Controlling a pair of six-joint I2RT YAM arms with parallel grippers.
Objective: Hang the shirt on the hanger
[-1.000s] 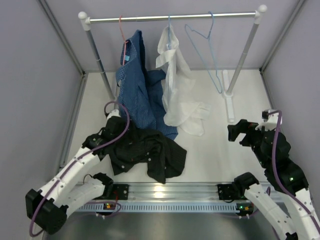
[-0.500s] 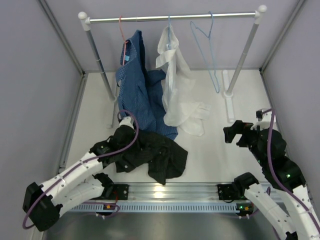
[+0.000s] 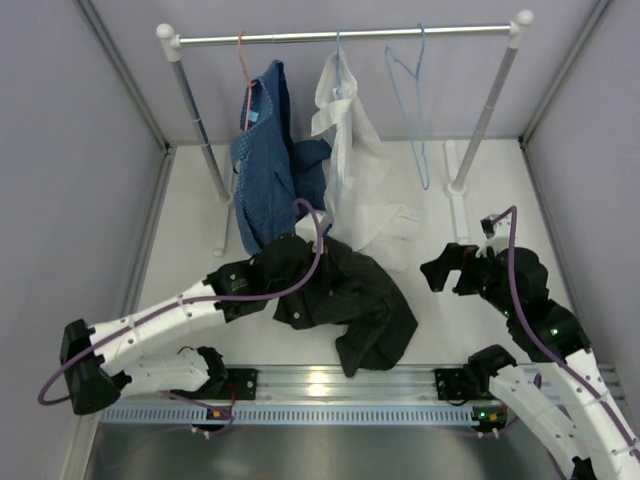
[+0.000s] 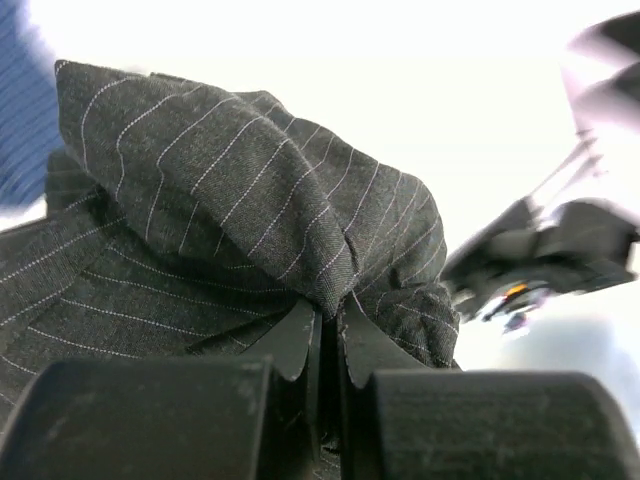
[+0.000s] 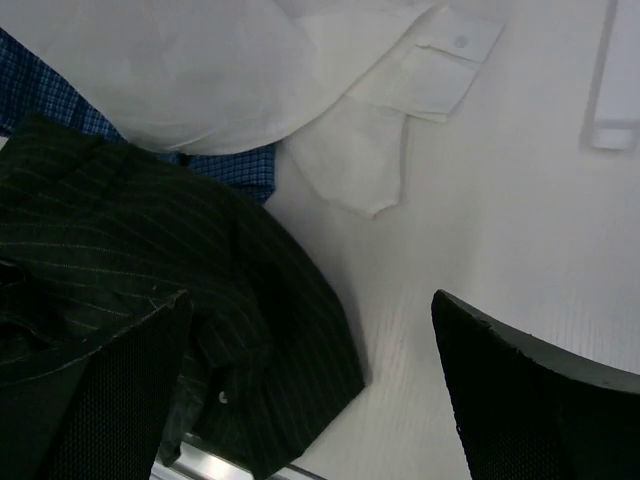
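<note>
One fold of shirt [image 3: 352, 292] clamped in left gripper [image 4: 328, 325], mid-table; right gripper [image 3: 445, 270] wide apart, near shirt's right edge. Hanger [image 3: 415, 110] well beyond, on rail [image 3: 350, 36], back-right, long axis vertical, nearer right arm.

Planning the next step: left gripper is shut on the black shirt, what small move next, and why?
Probably lift the left gripper slightly: the shirt lies crumpled on the table, the open right gripper hovers beside it, and the hanger hangs empty.
</note>
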